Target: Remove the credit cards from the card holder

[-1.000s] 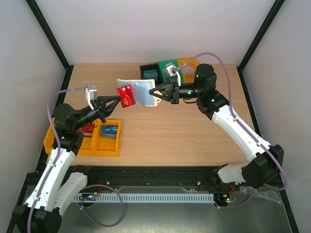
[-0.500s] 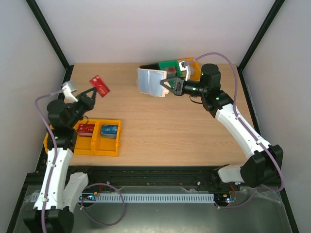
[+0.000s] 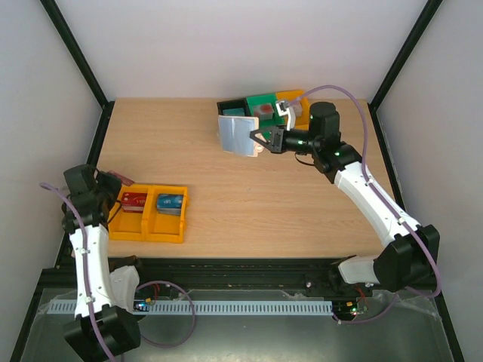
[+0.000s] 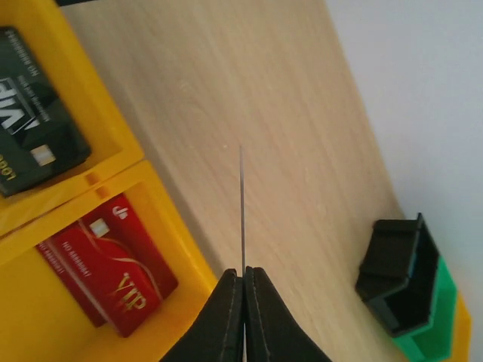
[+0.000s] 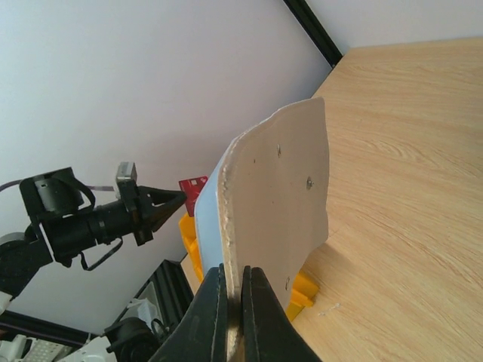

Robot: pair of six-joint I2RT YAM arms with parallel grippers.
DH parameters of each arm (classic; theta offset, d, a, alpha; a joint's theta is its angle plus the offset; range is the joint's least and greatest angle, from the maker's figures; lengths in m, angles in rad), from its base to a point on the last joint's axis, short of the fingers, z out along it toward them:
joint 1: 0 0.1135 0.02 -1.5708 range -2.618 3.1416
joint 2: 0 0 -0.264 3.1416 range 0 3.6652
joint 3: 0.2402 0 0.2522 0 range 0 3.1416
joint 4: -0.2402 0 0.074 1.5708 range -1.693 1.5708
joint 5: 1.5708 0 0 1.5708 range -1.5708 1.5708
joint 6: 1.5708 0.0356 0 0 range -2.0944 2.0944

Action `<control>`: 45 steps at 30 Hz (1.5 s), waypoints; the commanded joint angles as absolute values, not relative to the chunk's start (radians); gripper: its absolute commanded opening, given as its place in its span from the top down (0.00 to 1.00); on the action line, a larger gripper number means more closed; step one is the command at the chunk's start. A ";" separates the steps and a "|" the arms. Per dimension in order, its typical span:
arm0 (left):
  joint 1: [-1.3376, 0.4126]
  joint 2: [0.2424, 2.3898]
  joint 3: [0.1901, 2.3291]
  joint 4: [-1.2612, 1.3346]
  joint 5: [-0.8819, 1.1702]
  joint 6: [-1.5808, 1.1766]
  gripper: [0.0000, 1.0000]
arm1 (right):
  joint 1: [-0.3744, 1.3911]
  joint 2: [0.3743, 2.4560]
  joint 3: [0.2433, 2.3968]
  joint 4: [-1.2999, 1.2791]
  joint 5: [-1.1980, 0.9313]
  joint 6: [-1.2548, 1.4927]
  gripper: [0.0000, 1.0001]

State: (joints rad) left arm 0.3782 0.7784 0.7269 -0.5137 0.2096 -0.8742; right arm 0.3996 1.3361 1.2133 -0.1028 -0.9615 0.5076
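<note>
My left gripper [image 3: 115, 180] is shut on a red credit card [image 3: 125, 181] at the far left, just above the left end of a yellow bin [image 3: 172, 226]. In the left wrist view the card [image 4: 241, 211] is edge-on, a thin line rising from my shut left gripper [image 4: 244, 273]. My right gripper [image 3: 261, 141] is shut on the edge of the card holder [image 3: 237, 134] and holds it open and upright above the far table. The holder's cream outside [image 5: 281, 188] faces the right wrist camera, pinched in my right gripper [image 5: 234, 285]. Only a blue strip of its inside shows there.
The yellow bin's two compartments hold a red VIP card [image 4: 113, 275] and a dark VIP card [image 4: 30, 143], which looks blue from above [image 3: 170, 204]. Black [image 3: 230, 111], green [image 3: 263, 104] and yellow [image 3: 293, 99] bins stand at the back behind the holder.
My left arm has pulled back left and toward me with the red card, from beside the holder to over the yellow bin. My right gripper has drawn the holder back right, then held it.
</note>
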 commanded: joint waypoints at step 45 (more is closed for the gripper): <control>0.453 0.969 0.415 -0.217 0.355 -1.020 0.97 | 0.400 1.458 1.248 -0.080 -1.100 0.477 0.98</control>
State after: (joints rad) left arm 0.4557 0.9813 0.4046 -0.1726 0.3771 -1.0416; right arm 0.3996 1.5051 1.2552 -0.1150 -1.0763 0.4763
